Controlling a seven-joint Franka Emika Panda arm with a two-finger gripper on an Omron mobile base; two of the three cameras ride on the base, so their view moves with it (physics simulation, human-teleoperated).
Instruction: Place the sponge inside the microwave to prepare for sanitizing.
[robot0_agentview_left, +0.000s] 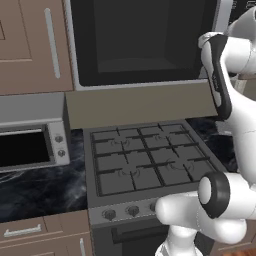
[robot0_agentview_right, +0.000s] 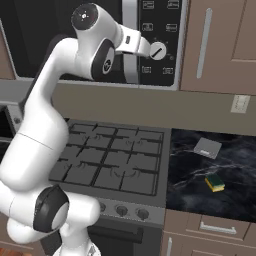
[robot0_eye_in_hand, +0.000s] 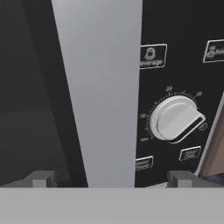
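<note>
Brown wooden cabinets (robot0_agentview_left: 30, 45) line the wall of this rendered kitchen, with a beige backsplash strip below them and a black marbled countertop (robot0_agentview_right: 235, 200) on both sides of a grey gas stove with dark grates (robot0_agentview_left: 145, 160).

Directly above the stove hangs the large silver-framed microwave with a dark glass door (robot0_agentview_left: 142, 42); its long grey bar handle (robot0_eye_in_hand: 100, 92) and black control panel with a white round dial (robot0_eye_in_hand: 175, 119) sit at its right end. To the left of the stove, on the counter, stands a smaller silver toaster oven with two knobs (robot0_agentview_left: 32, 145).

The small yellow sponge with a green top (robot0_agentview_right: 215, 182) lies flat on the countertop just to the right of the stove, well below the microwave. A flat grey square object (robot0_agentview_right: 207, 147) rests on the same counter, behind the sponge and apart from it.

The white arm's two-finger gripper (robot0_eye_in_hand: 111, 179) is raised in front of the microwave, with the bar handle between its widely spread fingertips (robot0_eye_in_hand: 41, 178); the claw stands open and grips nothing. The fingers do not touch the handle.
</note>
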